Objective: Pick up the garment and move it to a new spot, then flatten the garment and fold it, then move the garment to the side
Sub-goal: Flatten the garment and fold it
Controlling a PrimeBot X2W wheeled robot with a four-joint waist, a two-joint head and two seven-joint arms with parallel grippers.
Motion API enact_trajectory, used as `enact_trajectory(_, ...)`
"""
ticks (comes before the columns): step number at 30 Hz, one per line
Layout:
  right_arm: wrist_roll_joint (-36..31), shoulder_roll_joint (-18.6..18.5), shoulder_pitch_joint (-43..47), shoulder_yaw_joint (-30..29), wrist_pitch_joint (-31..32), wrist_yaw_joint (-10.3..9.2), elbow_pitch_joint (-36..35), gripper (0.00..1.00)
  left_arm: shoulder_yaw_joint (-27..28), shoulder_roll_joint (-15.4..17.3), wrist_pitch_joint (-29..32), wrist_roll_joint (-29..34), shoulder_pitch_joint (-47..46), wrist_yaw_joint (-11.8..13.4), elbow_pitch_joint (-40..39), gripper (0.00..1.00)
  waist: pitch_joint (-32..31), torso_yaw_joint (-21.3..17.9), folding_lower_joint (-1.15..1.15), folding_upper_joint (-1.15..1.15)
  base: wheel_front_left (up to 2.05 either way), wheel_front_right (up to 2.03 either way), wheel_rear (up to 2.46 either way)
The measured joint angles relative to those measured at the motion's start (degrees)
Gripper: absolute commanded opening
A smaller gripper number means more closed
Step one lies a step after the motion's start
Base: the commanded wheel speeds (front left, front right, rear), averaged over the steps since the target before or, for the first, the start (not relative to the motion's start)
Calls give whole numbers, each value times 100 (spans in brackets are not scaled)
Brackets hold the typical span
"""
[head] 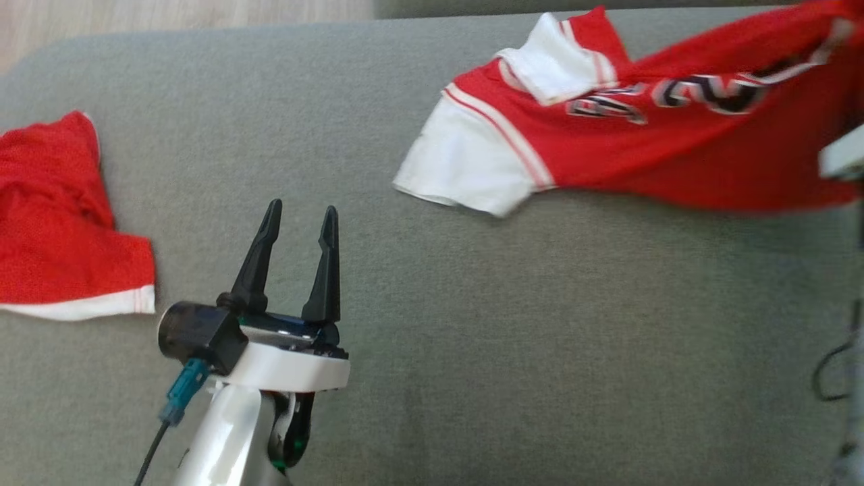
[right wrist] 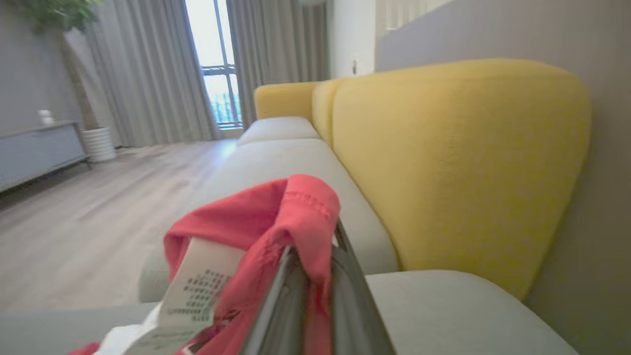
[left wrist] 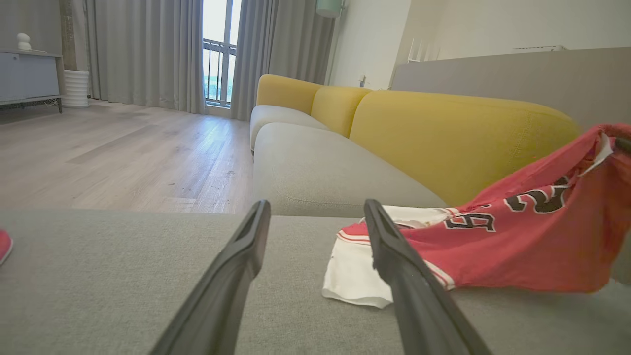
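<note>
Task thing: the garment point(head: 607, 162) is a red jersey with white sleeves and dark lettering. It is at the far right of the grey seat point(head: 472, 337).
How it lies: one white sleeve and the collar end rest on the seat. The other end rises toward the right border of the head view, so the cloth hangs stretched and is not flat.
Right hand: the right hand point(right wrist: 310, 268) is closed tight, with a fold of the red cloth between its two fingers. A white care label point(right wrist: 197, 286) hangs just beside the grip.
Left hand: the left hand point(head: 302, 208) is fully spread and has hold of nothing. It hovers over bare seat, well apart from the jersey.
Step in hand: I judge this to be the first step, the pick-up. The grip is made and one end is raised.
Left to do: the carry to a new spot, the flattening, the fold and the move to the side are all not yet done.
Other clothing: a second red piece point(head: 61, 223) with a white hem lies at the left of the seat.
Edges: the far edge of the seat is rounded, and the wooden floor point(head: 169, 17) begins behind it. The raised end of the jersey is near this far right corner, so cloth could slip over there.
Open room: the middle and the near part of the seat are bare, between the left hand and the white sleeve. This seems the best place to spread the jersey.
Caution: a dark cable point(head: 830, 371) hangs at the lower right.
</note>
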Motion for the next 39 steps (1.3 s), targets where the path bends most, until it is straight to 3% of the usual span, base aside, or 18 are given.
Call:
enact_trajectory(1,-57,-79,-143,-244,15,1,255,0,-2,1,0,-2,-5,0,4,100,31,36,0,0,0,0,0)
enact_trajectory(3,-437,-299,-402,-654,20,0,738,100,-23,0,0,-53,-19,0,7,100,87,116,0,0,0,0,0)
enact_trajectory(7,-1100,-379,-828,-1249,-75,0,1334,100,-43,0,0,-60,-26,0,38,100,157,241,0,0,0,0,0)
enact_trajectory(13,-1467,-175,-1050,-1158,-576,0,1602,100,-3,1,0,-60,-26,0,67,100,91,222,-1,0,0,0,0)
enact_trajectory(19,-1226,298,-667,-218,-1088,0,1408,100,32,0,0,-60,-19,1,67,100,-103,98,-1,0,0,0,0)
enact_trajectory(28,-248,623,1250,1506,-1432,1,116,100,60,1,0,-51,180,8,60,100,-476,-74,-1,0,0,0,0)
enact_trajectory(34,-31,720,2435,1954,-1466,1,-437,100,74,2,0,-51,297,8,40,100,-576,-100,-1,0,0,0,0)
enact_trajectory(39,-89,728,2561,2090,-1393,1,-671,100,54,2,0,-51,294,8,14,100,-490,-24,-1,0,0,0,0)
